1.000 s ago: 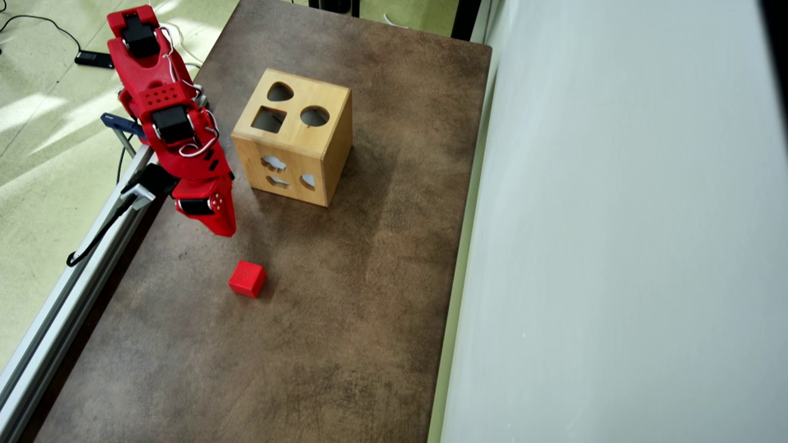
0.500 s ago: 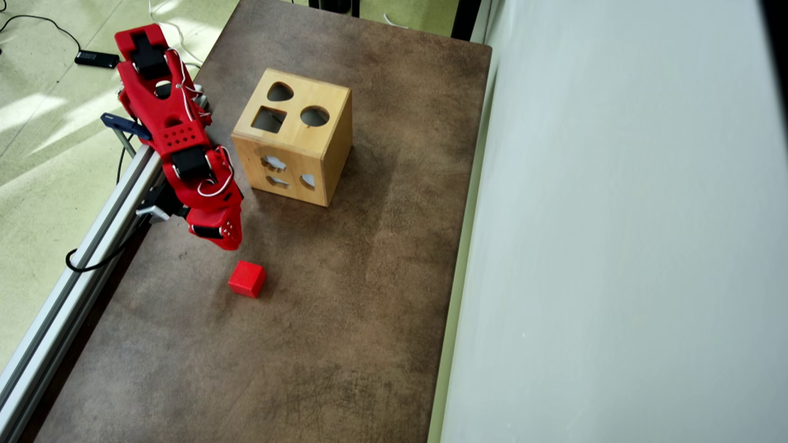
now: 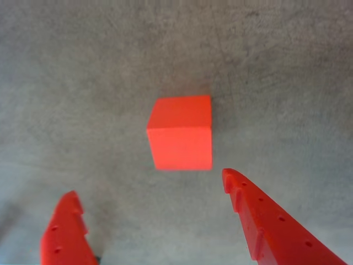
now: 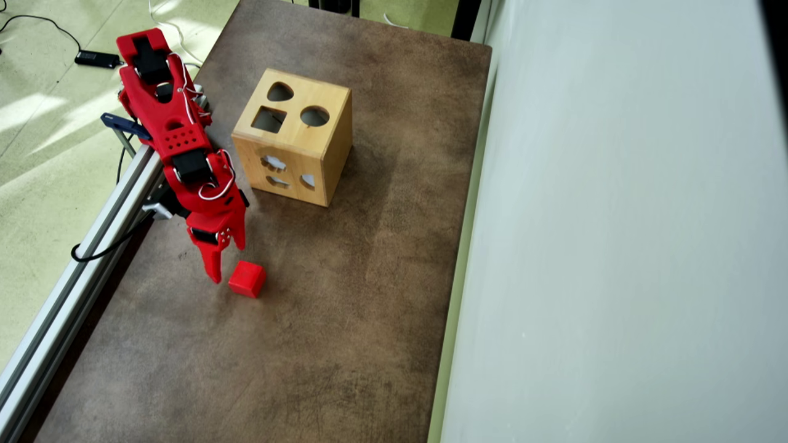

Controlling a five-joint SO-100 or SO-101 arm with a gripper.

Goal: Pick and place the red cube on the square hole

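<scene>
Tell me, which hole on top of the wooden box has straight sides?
The square hole, on the top's left in the overhead view. The other two top holes are a circle and a rounded heart-like shape.

Red arm (image 4: 178, 135) extends down-frame in the overhead view; hand (image 3: 149, 185) pitched downward, fingers (image 3: 265, 221) spread apart, empty.

1. A mottled brown rectangular tabletop (image 4: 345, 320) fills the overhead view.
2. A pale grey-white wall (image 4: 615, 246) runs along its right edge.
3. Sunlit pale green floor (image 4: 37, 141) lies left, beyond a silver aluminium rail (image 4: 74, 289).
</scene>
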